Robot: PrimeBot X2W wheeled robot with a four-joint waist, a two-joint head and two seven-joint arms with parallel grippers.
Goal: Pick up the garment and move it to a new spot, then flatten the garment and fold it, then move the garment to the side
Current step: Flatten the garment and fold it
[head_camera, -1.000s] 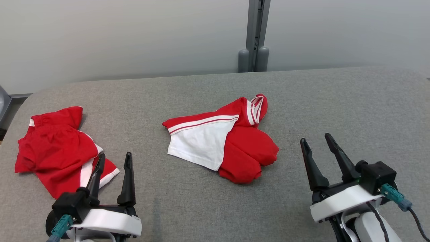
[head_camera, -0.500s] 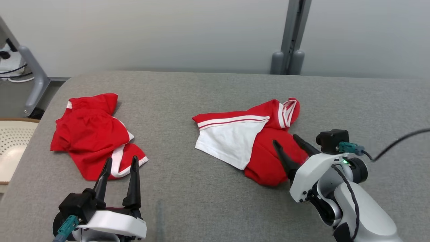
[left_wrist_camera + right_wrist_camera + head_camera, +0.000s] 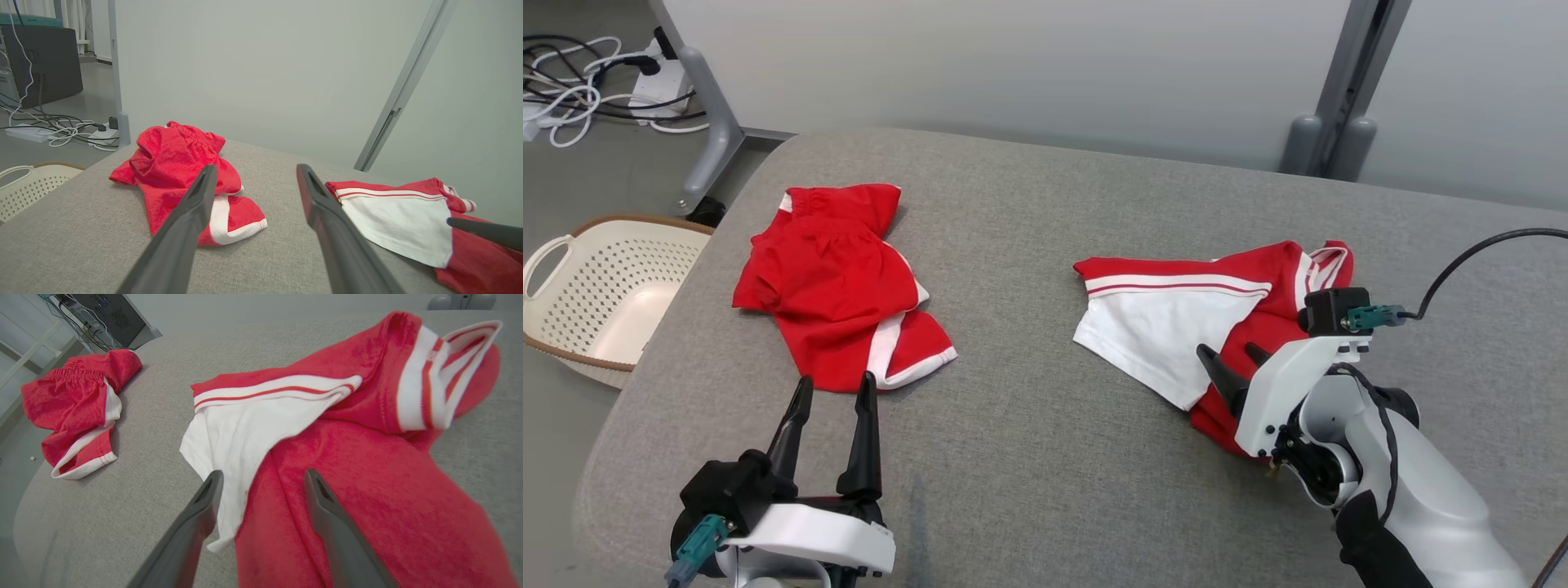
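A crumpled red and white shirt (image 3: 1168, 322) with striped trim lies right of the middle of the grey table (image 3: 1045, 457). It also shows in the right wrist view (image 3: 327, 457) and the left wrist view (image 3: 404, 216). My right gripper (image 3: 1229, 359) hovers open over the shirt's near edge, where white cloth meets red (image 3: 263, 475). A pair of red shorts (image 3: 837, 278) with white side panels lies bunched at the left (image 3: 179, 163). My left gripper (image 3: 836, 382) stands open just in front of the shorts, holding nothing (image 3: 256, 169).
A cream perforated basket (image 3: 572, 245) sits on the floor off the table's left edge. Cables and a power strip (image 3: 580, 82) lie beyond it by a grey frame leg (image 3: 715, 131). A grey post (image 3: 1339, 106) rises behind the table against the pale wall.
The camera has turned left, so the whole scene has shifted right and the basket has come into view. My right arm has reached forward and inward over the shirt. The left gripper has moved a little.
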